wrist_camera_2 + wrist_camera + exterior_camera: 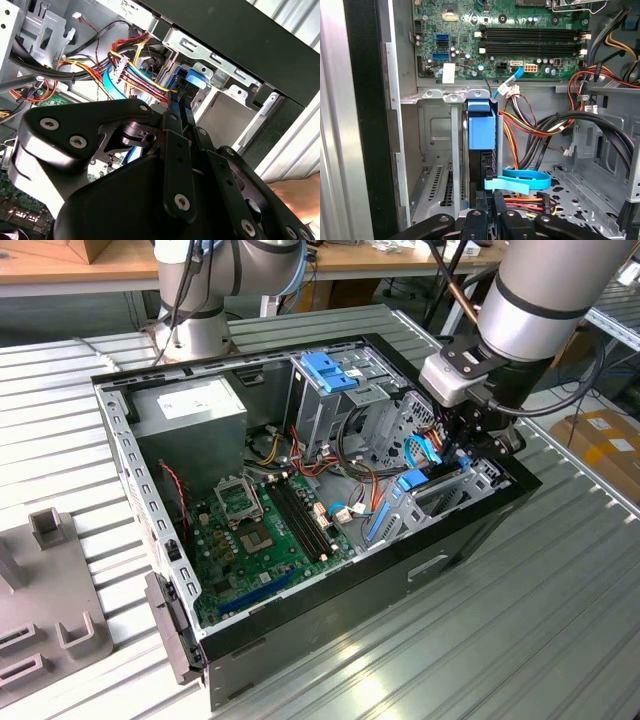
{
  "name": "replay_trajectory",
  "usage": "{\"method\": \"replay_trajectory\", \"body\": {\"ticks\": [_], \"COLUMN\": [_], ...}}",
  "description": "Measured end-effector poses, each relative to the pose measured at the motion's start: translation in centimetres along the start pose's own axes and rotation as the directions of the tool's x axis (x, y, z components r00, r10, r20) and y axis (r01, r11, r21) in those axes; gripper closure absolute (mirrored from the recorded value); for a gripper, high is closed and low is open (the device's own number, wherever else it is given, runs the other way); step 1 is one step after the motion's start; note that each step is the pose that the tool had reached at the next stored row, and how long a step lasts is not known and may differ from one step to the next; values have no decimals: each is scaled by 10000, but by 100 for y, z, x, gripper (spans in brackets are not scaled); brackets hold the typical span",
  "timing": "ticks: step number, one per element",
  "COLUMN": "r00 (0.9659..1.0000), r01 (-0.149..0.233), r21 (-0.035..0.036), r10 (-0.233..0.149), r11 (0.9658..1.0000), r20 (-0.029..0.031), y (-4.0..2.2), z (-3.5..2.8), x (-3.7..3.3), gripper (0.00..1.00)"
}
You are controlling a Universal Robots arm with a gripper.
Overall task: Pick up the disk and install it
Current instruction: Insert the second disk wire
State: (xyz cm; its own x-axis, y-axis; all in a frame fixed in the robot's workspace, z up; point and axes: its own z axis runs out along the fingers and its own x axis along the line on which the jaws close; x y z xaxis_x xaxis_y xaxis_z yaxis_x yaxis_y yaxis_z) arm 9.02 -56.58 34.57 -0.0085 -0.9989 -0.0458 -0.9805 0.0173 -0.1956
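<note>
The disk, a dark drive in a bright blue caddy, stands on edge in a slot of the metal drive bay at the case's front corner. My gripper is shut on the disk's near edge, one black finger on each side. In the exterior view the gripper reaches down into the open computer case at the exterior view's right, with the blue caddy just below it. In the second wrist view a finger runs along to the blue caddy beside the bay wall.
Bundled coloured cables and a light blue flat cable lie right beside the disk. The motherboard, power supply and blue-topped cage fill the case. A grey fixture sits at the exterior view's left. A hand is near the case.
</note>
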Motion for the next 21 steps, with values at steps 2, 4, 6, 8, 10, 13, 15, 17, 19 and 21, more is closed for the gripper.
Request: {"method": "replay_trajectory", "body": {"ticks": [2, 4, 6, 8, 10, 13, 15, 17, 19, 21], "r00": [10000, 10000, 10000, 9999, 9997, 9996, 9996, 9996, 9996, 9996], "r01": [-7, -16, -37, -72, -110, -135, -146, -155, -155, -155], "r21": [0, 0, 0, -2, -3, -3, -3, -2, -2, -2], "r10": [7, 16, 37, 72, 110, 135, 146, 155, 155, 155], "r11": [10000, 10000, 10000, 10000, 9999, 9999, 9999, 9999, 9999, 9999], "r20": [0, 6, 50, 134, 211, 257, 254, 252, 251, 251], "y": [3, 7, 13, 16, 18, 17, 17, 18, 18, 18], "z": [3, 6, 10, 14, 15, 16, 17, 20, 20, 20], "x": [4, 8, 14, 20, 24, 36, 47, 54, 54, 55], "gripper": [84, 84, 84, 84, 84, 84, 84, 84, 84, 84]}}
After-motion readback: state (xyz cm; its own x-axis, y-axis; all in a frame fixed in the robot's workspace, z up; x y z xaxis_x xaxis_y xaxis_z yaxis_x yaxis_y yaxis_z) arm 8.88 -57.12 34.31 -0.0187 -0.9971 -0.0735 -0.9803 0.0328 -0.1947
